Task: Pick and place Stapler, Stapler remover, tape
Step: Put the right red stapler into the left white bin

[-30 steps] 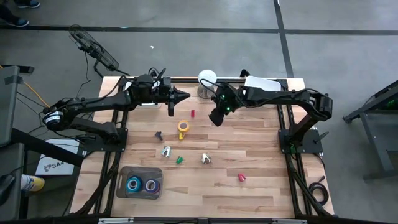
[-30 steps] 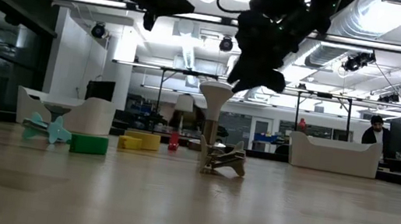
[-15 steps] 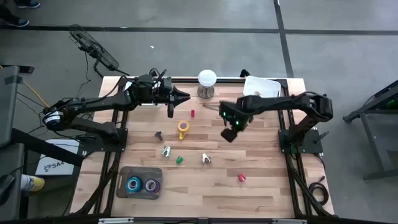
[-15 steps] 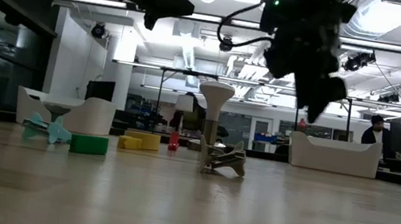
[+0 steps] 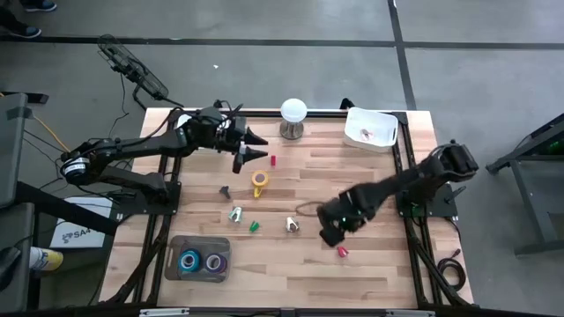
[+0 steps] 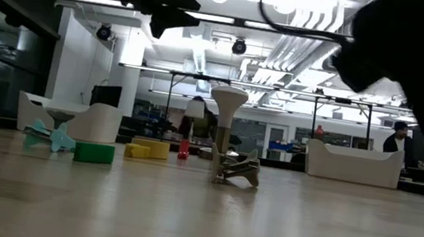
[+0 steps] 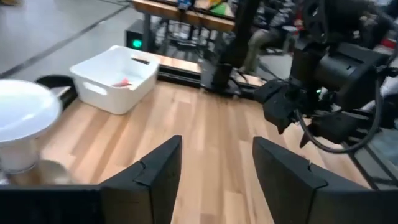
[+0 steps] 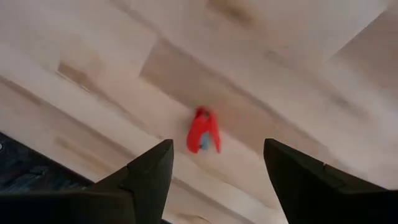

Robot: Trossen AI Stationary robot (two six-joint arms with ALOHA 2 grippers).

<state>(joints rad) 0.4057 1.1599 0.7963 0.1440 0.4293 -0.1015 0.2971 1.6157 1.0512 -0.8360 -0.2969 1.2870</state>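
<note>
My left gripper (image 5: 262,148) hung spread and empty over the far left of the table (image 5: 370,282), while two rolls of tape (image 5: 201,261) already sat in the grey tray (image 5: 174,246) at the near left. I judged my right gripper (image 5: 330,234), fingers apart, was going for the red stapler remover (image 8: 203,130) lying just below it; next it needed lowering to straddle and close. A second earlier it had been at the far edge by the white lamp (image 5: 293,112).

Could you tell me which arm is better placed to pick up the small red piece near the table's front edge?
The right. Its open gripper hovers just beside the red piece, which sits between its fingers in the right wrist view. The left gripper waits far off near the table's back.
</note>
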